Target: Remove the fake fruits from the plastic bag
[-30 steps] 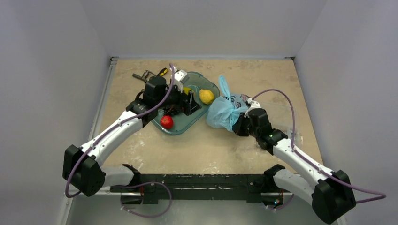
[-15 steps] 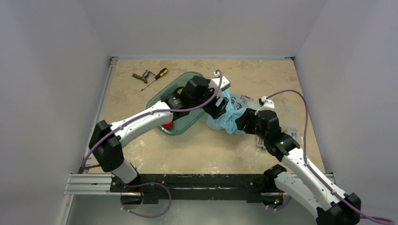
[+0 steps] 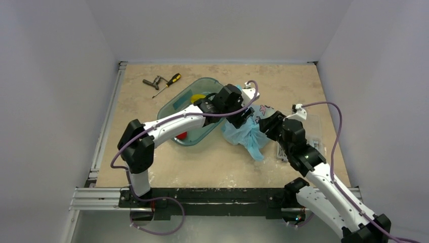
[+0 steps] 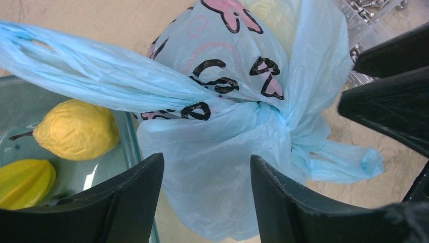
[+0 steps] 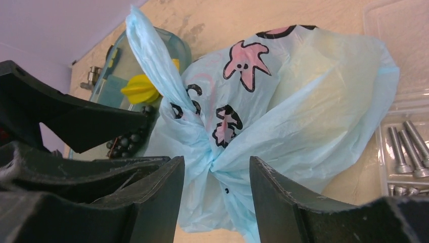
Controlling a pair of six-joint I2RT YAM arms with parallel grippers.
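The light-blue plastic bag (image 3: 249,132) with a pink-and-white cartoon print lies knotted on the table, between the tray and a clear box. The fake fruits are outside it, in the tray. Only a pale yellow shape (image 5: 324,76) shows through the thin wall. My left gripper (image 4: 206,159) is open, its jaws either side of the bag's lower bulge (image 4: 212,167). My right gripper (image 5: 216,162) is open too, straddling the bag's twisted knot (image 5: 212,161) from the opposite side. In the top view both grippers (image 3: 244,114) (image 3: 269,124) meet at the bag.
A teal tray (image 3: 174,107) left of the bag holds a yellow pear (image 4: 76,129), a star fruit (image 4: 25,182), black grapes (image 5: 126,142) and a red fruit (image 3: 181,135). A clear box of screws (image 5: 404,147) lies right of the bag. A screwdriver and tools (image 3: 163,81) lie at the far left.
My left arm swung from the tray across to the bag, its jaws narrowing. My right gripper went from shut to open. The bag's upright handle still stands up and a tail now trails toward the front.
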